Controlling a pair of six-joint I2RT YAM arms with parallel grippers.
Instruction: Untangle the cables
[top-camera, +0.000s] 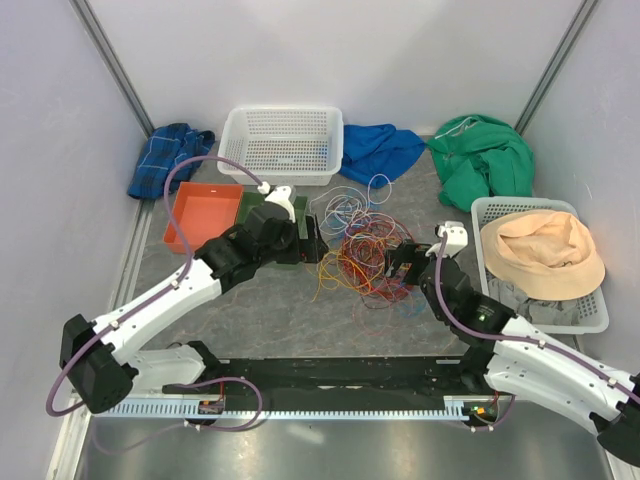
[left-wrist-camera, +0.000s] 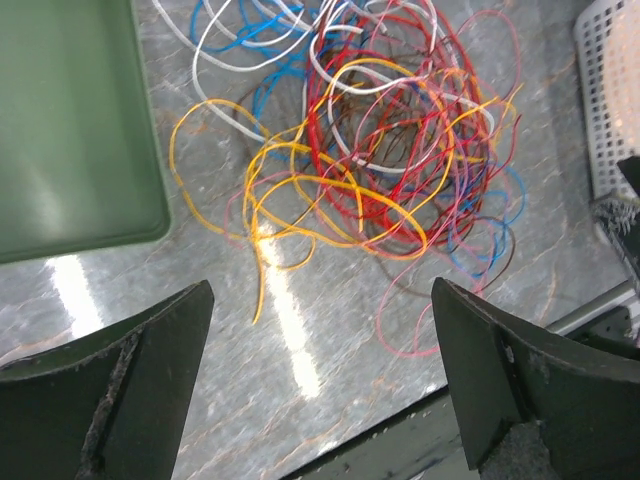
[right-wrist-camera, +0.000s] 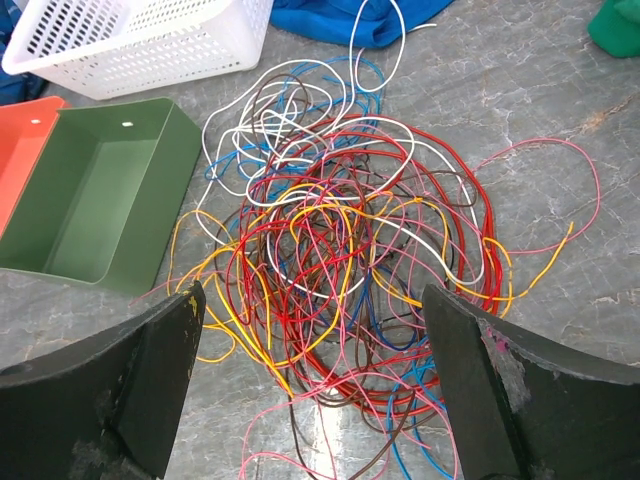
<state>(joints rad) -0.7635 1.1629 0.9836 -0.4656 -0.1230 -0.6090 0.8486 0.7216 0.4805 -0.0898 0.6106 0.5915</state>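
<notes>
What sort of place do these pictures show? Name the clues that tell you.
Likely a robot lab test cell, not a home: a left arm and right arm bolted to a table, plain pale walls, and staged props such as tangled cables and a white basket.

Cables (top-camera: 362, 250) on the table (top-camera: 265, 300), tray (right-wrist-camera: 100, 190) to their left, basket (top-camera: 282, 143) behind.
</notes>
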